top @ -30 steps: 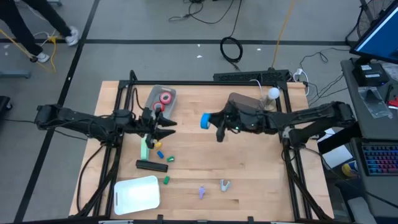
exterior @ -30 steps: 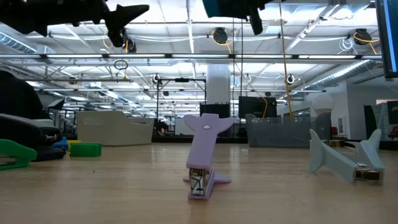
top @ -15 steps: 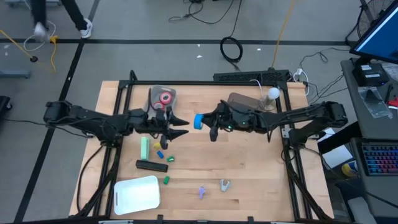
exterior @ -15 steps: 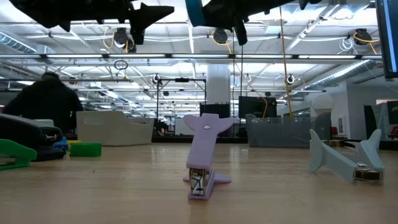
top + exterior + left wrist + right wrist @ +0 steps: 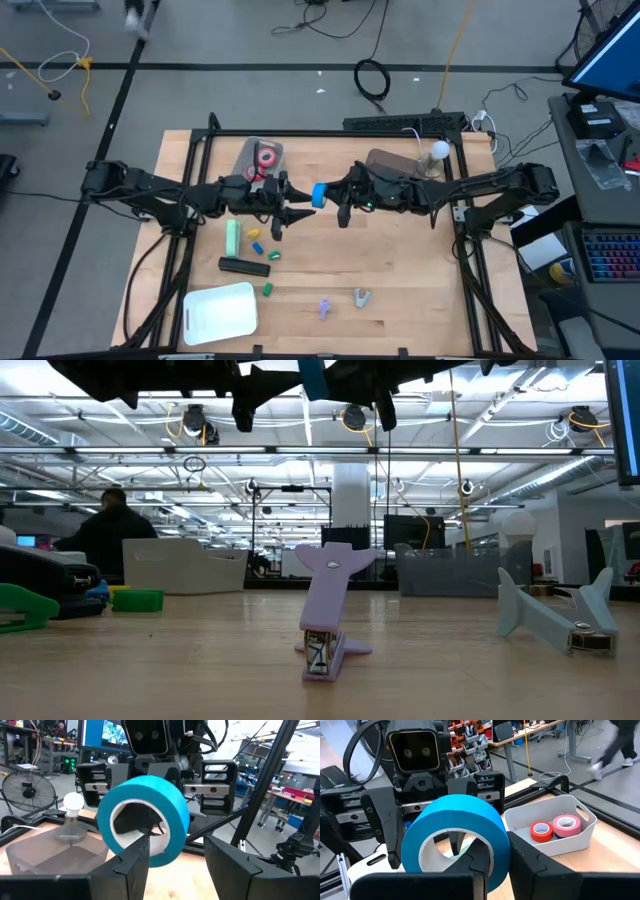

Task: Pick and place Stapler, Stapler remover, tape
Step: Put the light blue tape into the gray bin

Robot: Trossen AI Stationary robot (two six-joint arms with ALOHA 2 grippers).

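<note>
A blue tape roll (image 5: 319,195) with a pale inner ring hangs high above the table's middle, and my right gripper (image 5: 334,198) is shut on it. My left gripper (image 5: 300,208) stands open right at the roll from the table's left. In the left wrist view one of its fingers (image 5: 135,860) shows in front of the roll's hole and the other (image 5: 225,862) outside the roll. A green stapler (image 5: 233,237) and a black stapler (image 5: 245,265) lie on the wood at the left. A purple staple remover (image 5: 325,308) and a grey one (image 5: 361,296) stand near the front edge. My right gripper pinches the roll's wall (image 5: 496,837), one finger (image 5: 477,865) in the hole and the other (image 5: 530,865) outside. The fingers come level from the table's right. The roll stands on edge, clear of the table. My left gripper: whether its fingers touch the roll I cannot tell.
A grey bin (image 5: 245,150) at the far left holds a red roll and a pink one (image 5: 266,157). Another grey bin (image 5: 385,160) and a light bulb (image 5: 439,150) stand at the far right. A white tray (image 5: 220,312) lies front left, small coloured bits (image 5: 262,248) beside the staplers.
My left gripper has gone level toward the table's right, up to the blue roll, and stays open. My right gripper has carried the roll a little toward the table's left, then kept still.
</note>
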